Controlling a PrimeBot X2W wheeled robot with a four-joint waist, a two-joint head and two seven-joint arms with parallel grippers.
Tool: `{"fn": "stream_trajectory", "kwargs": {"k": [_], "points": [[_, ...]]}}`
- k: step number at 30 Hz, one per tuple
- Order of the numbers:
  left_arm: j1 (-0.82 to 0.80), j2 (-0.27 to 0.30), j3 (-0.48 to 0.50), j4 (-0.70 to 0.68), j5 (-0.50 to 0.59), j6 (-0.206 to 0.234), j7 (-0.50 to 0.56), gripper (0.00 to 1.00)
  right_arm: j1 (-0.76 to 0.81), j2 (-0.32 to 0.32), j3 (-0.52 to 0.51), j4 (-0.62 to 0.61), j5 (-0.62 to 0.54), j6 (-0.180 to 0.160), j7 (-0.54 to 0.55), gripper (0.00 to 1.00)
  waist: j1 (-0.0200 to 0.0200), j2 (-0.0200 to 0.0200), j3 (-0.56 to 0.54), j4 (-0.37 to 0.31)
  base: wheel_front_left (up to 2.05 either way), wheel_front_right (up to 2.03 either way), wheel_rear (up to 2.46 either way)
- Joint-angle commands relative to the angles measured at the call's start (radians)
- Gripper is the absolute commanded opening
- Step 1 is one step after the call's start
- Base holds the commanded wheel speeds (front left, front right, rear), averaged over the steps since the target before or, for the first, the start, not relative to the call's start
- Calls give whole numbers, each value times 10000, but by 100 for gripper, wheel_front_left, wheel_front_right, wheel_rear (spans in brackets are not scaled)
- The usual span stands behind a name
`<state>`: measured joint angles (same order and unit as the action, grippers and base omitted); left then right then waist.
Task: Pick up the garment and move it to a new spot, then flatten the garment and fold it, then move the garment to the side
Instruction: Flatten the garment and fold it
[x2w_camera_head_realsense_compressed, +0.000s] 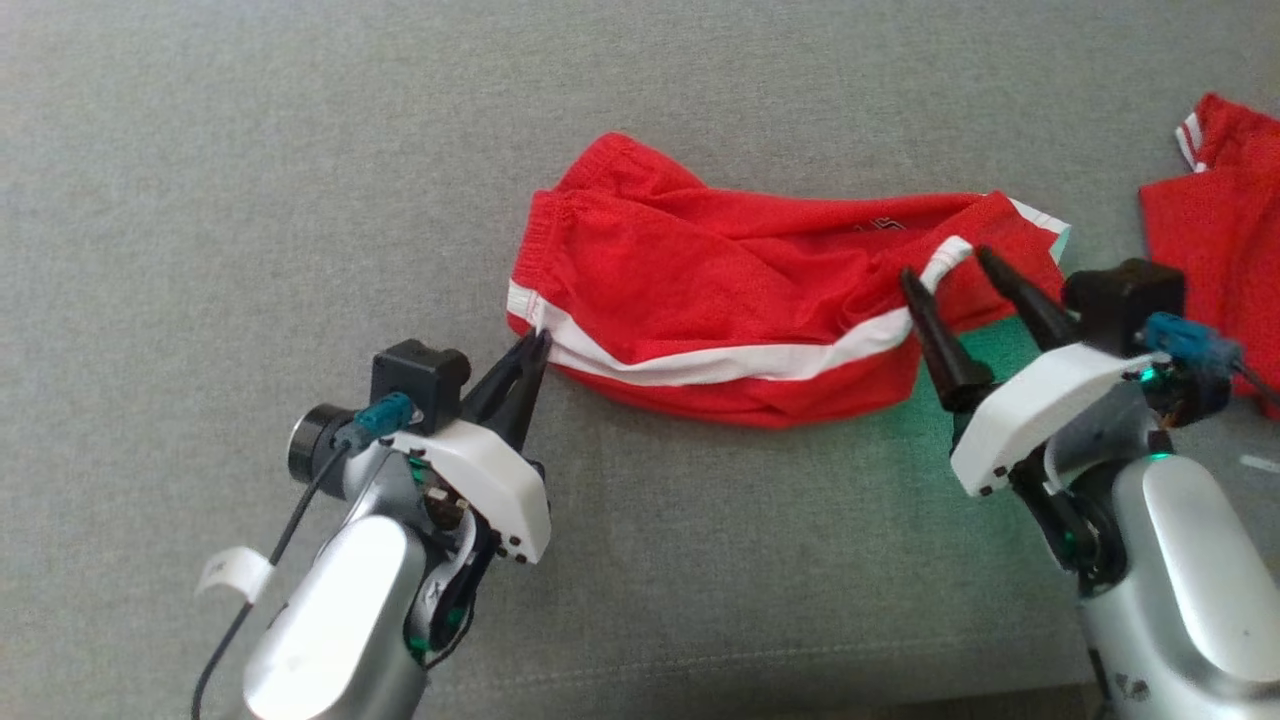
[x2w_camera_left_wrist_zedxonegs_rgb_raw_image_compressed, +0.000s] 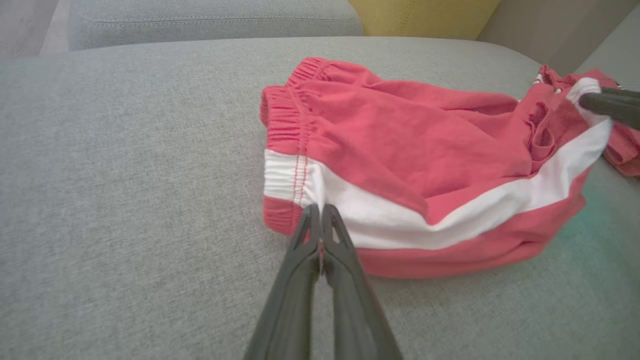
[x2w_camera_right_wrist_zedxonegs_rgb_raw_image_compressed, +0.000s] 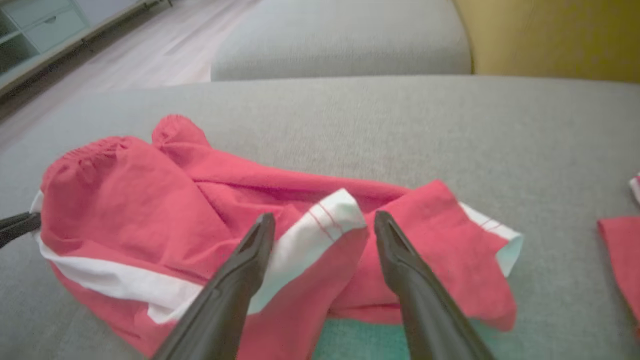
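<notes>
Grey cushion, left claw pinching garment edge

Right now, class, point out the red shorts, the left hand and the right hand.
red shorts (x2w_camera_head_realsense_compressed: 700, 280), head view, middle of the red fabric.
left hand (x2w_camera_head_realsense_compressed: 538, 340), head view, shut fingertips at the waistband's white stripe.
right hand (x2w_camera_head_realsense_compressed: 944, 264), head view, midway between open fingertips, over white cuff.

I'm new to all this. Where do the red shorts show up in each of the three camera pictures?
Head view: red shorts lie mid-picture, slightly right, on the grey cushion.
Left wrist view: red shorts centre to right, just beyond the shut left gripper.
Right wrist view: red shorts left to centre, at the open right gripper.
Shared landmark: the white stripe along their near edge.
</notes>
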<state>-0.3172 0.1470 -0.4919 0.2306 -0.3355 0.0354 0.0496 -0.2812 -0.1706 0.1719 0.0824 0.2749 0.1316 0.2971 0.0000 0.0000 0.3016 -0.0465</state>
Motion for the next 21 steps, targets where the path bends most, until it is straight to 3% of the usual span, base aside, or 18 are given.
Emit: {"fn": "stream_trajectory", "kwargs": {"k": [1, 5, 6, 7, 10, 21], "points": [[-432, 59, 255, -364, 64, 58, -112, 0, -195, -72, 190, -218, 112, -9, 301, 100, 0, 0, 10, 46, 0, 0, 0], [-446, 68, 236, -388, 39, 71, -157, 0, -219, -113, 216, -157, 292, -9, 636, 96, 0, 0, 49, 73, 0, 0, 0], [-453, 73, 236, -383, 32, 73, -178, 0, -220, -117, 220, -150, 324, -9, 682, 74, 0, 0, 62, 70, 0, 0, 0], [-453, 73, 236, -383, 32, 73, -178, 0, -220, -117, 220, -150, 324, -9, 682, 74, 0, 0, 62, 70, 0, 0, 0], [-494, 98, 238, -353, 22, 70, -259, 0, -207, -132, 233, -147, 395, -9, 728, 0, 0, 0, 114, 70, 0, 0, 0], [-453, 352, 493, -918, 10, 275, -750, 0, 175, -81, -186, -1104, 94, -9, -626, 0, 0, 0, -230, 59, 0, 0, 0]]}}
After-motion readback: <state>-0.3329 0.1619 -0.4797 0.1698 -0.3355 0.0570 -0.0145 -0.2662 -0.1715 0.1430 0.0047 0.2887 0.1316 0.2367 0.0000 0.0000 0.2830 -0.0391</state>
